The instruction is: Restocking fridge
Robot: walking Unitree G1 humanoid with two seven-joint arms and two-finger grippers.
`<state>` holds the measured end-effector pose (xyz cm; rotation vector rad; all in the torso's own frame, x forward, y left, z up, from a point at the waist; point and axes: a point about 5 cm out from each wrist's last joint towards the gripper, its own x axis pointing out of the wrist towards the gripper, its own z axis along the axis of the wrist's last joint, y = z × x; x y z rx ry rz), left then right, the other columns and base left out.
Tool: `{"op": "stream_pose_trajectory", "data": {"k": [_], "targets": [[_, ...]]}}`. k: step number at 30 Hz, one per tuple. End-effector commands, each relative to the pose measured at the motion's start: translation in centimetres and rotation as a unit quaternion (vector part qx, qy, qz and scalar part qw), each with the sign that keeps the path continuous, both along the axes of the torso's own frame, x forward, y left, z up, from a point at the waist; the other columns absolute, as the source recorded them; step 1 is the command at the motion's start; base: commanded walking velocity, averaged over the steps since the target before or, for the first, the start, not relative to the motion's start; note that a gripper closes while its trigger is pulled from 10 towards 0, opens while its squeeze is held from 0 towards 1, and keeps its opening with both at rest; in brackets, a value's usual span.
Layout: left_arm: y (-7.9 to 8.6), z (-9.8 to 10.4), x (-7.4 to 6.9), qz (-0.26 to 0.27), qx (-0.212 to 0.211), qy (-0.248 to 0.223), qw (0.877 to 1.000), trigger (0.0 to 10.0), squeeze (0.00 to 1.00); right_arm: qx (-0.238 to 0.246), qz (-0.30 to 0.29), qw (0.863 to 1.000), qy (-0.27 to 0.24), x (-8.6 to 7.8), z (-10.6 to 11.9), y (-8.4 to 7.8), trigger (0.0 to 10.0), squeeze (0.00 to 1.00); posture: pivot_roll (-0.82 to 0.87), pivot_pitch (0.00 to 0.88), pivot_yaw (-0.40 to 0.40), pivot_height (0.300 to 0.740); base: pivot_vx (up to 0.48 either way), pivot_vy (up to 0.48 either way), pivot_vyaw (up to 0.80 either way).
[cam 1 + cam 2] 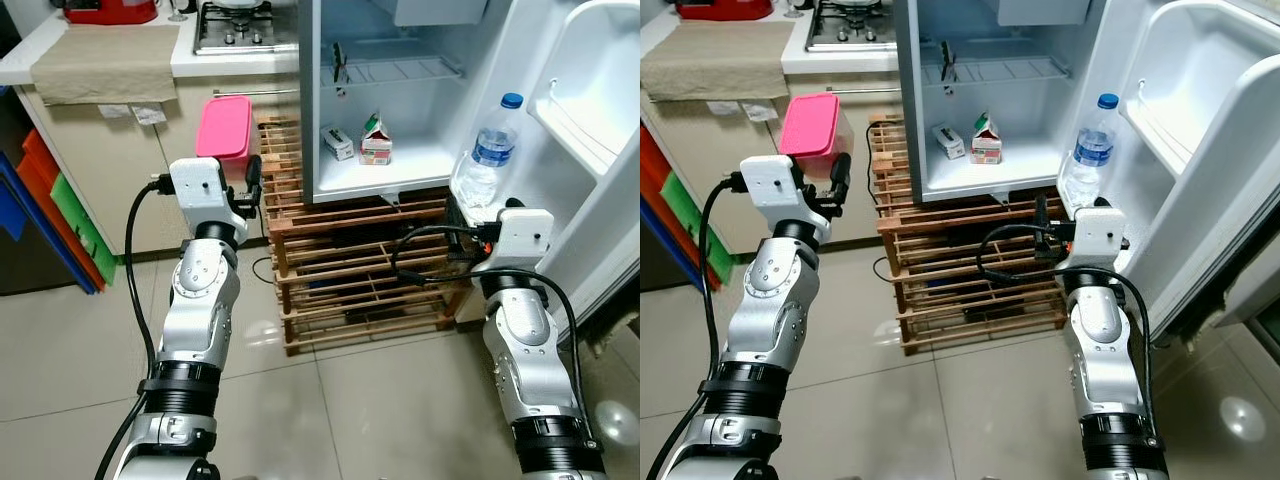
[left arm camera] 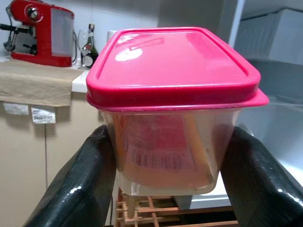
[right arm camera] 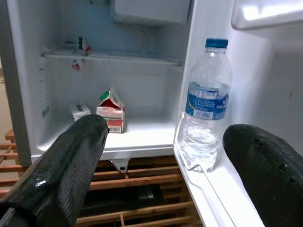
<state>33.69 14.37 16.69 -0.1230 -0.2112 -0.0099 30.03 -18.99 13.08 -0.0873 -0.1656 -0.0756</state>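
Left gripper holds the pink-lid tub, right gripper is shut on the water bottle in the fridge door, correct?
Not quite. The left gripper does hold the pink-lid tub, but the right gripper is open, not shut on the water bottle. The right wrist view shows its fingers spread and clear of the bottle, which stands free on the door shelf.

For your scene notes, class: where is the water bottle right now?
The water bottle stands upright in the open fridge door's lower shelf, just ahead of the right hand.
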Motion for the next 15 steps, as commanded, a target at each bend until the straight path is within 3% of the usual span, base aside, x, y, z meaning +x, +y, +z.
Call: {"op": "stream_pose_trajectory", "data": {"k": [1,15], "targets": [[-0.1,0.0,0.2,-0.003,-0.001,0.002,1.000,10.0,0.00,-0.007,-0.016,1.000,-0.006,-0.1,0.6,-0.8,10.0,0.00,-0.11,0.000,0.016,0.740,0.000,0.000,0.00],[-0.6,-0.2,0.6,-0.009,-0.004,0.007,1.000,10.0,0.00,-0.040,-0.091,0.995,0.009,-0.4,0.4,-5.1,10.0,0.00,-0.13,0.000,0.024,0.740,0.000,0.000,0.00]]}}
